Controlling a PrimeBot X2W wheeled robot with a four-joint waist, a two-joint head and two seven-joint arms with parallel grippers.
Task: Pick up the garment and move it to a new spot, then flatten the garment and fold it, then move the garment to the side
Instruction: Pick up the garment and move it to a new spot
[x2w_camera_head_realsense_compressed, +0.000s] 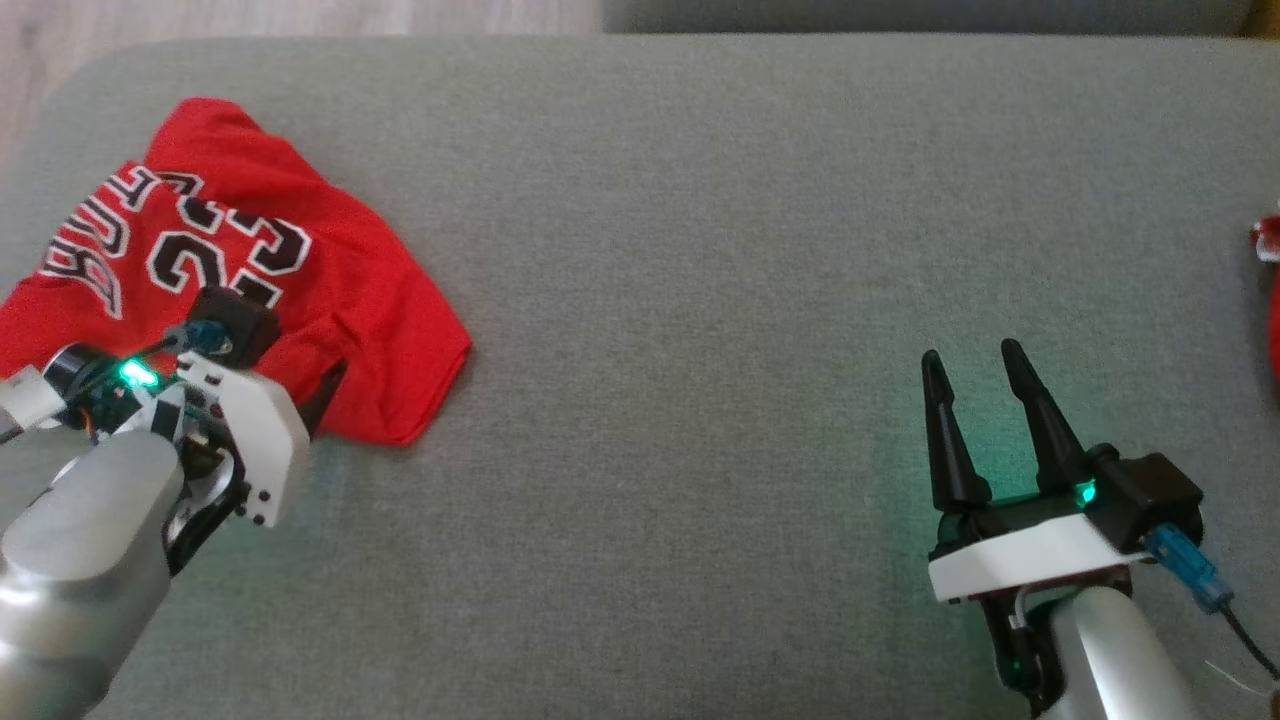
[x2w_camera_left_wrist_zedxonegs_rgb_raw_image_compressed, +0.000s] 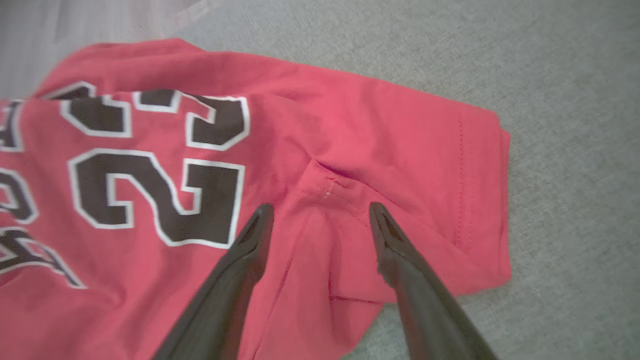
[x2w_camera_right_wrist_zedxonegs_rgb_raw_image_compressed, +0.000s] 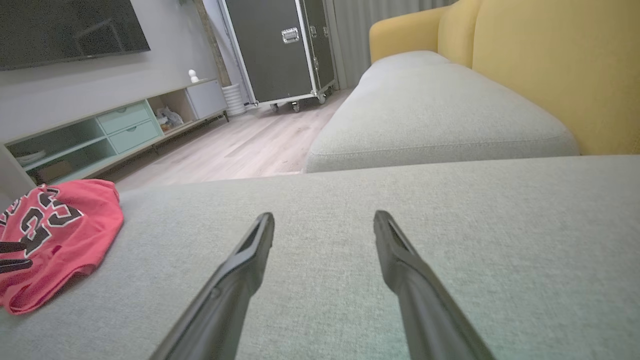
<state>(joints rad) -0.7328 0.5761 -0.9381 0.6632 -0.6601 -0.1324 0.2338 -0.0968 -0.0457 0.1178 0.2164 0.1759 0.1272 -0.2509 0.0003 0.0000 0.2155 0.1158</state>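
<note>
- While we look along our right claw (x2w_camera_right_wrist_zedxonegs_rgb_raw_image_compressed: 324, 215), we see a wood floor (x2w_camera_right_wrist_zedxonegs_rgb_raw_image_compressed: 240, 150) past the edge of the grey seat (x2w_camera_right_wrist_zedxonegs_rgb_raw_image_compressed: 450, 240) that we work on.
- Across that floor stands a long low cabinet (x2w_camera_right_wrist_zedxonegs_rgb_raw_image_compressed: 115, 130) with pale green drawers.
- On the wall above it hangs a dark TV (x2w_camera_right_wrist_zedxonegs_rgb_raw_image_compressed: 65, 30), and further along stands a big black case on wheels (x2w_camera_right_wrist_zedxonegs_rgb_raw_image_compressed: 280, 50).
- Another grey cushion (x2w_camera_right_wrist_zedxonegs_rgb_raw_image_compressed: 425, 115) lies beyond our seat, with a yellow sofa back (x2w_camera_right_wrist_zedxonegs_rgb_raw_image_compressed: 550, 75) beside it.
- From our head we spot a small red thing (x2w_camera_head_realsense_compressed: 1268, 300) at the far right edge of the seat. We cannot tell what it is.
- Between our right claw and the jersey lies a wide stretch of grey seat.
- The red jersey (x2w_camera_head_realsense_compressed: 330, 290) with a black number 23 lies rumpled on the left end of the seat, near its round corner.
- Our left claw (x2w_camera_left_wrist_zedxonegs_rgb_raw_image_compressed: 321, 207) hangs right over the near part of the jersey.
- Its two fingers are spread apart, with a seam of red cloth between the tips and the big 23 just to one side.
- We cannot tell if the tips touch the cloth.
- Our right claw has its fingers spread apart too. It sits low over the grey seat on the right, well apart from the jersey.
</note>
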